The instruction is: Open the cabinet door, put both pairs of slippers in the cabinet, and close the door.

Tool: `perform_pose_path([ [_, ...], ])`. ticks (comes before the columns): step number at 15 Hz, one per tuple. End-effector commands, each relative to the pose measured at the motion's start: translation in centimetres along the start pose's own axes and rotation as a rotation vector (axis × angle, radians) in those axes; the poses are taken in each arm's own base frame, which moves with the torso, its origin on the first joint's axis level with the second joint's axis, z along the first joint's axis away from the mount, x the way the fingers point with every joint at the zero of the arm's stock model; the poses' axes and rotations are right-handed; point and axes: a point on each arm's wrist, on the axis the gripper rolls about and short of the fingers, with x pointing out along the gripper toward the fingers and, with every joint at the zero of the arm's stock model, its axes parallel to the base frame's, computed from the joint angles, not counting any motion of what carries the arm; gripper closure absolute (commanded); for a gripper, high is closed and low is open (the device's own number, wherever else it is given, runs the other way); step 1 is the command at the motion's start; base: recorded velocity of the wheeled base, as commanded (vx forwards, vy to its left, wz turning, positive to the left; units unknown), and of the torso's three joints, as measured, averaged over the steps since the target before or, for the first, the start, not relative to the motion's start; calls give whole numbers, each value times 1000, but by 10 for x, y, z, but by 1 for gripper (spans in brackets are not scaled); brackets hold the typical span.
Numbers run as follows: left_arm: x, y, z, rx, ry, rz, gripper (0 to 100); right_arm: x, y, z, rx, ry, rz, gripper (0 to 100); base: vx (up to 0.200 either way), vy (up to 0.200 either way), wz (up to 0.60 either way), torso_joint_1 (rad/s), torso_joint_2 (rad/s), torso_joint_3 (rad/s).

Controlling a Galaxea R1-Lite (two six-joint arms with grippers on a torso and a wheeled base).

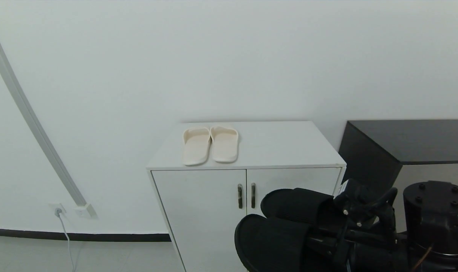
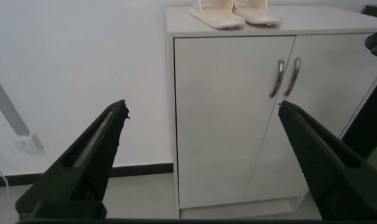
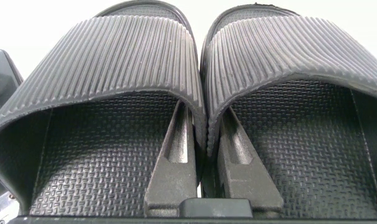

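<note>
A white cabinet (image 1: pixel 274 145) stands against the wall with both doors closed, its two dark handles (image 1: pixel 246 195) side by side at the middle. One cream pair of slippers (image 1: pixel 210 144) lies on its top, toward the left. A black pair of slippers (image 1: pixel 282 223) hangs in front of the right door, held side by side. My right gripper (image 3: pixel 204 124) is shut on the black slippers (image 3: pixel 145 62), one finger inside each, pinching their inner walls together. My left gripper (image 2: pixel 202 109) is open and holds nothing, low and facing the cabinet (image 2: pixel 226 124) and its handles (image 2: pixel 285 76).
A black table (image 1: pixel 414 139) stands just right of the cabinet. Left of the cabinet is bare wall and floor, with a wall outlet (image 1: pixel 57 209), a hanging cable and a slanted grey conduit (image 1: pixel 32 117).
</note>
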Motion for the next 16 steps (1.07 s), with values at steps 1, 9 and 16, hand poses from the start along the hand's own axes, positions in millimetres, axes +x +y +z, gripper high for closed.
perform_pose_path([
  [1,0,0,0,0,1,0,0,0,0,0,0,1,-1,100,0,0,0,-232,559,325],
  [9,0,0,0,-2,1,0,0,-1,0,-5,1,14,-1,100,0,0,0,-212,529,322],
  [16,0,0,0,-2,1,0,0,-2,0,-7,2,21,1,100,0,0,0,-162,487,324],
])
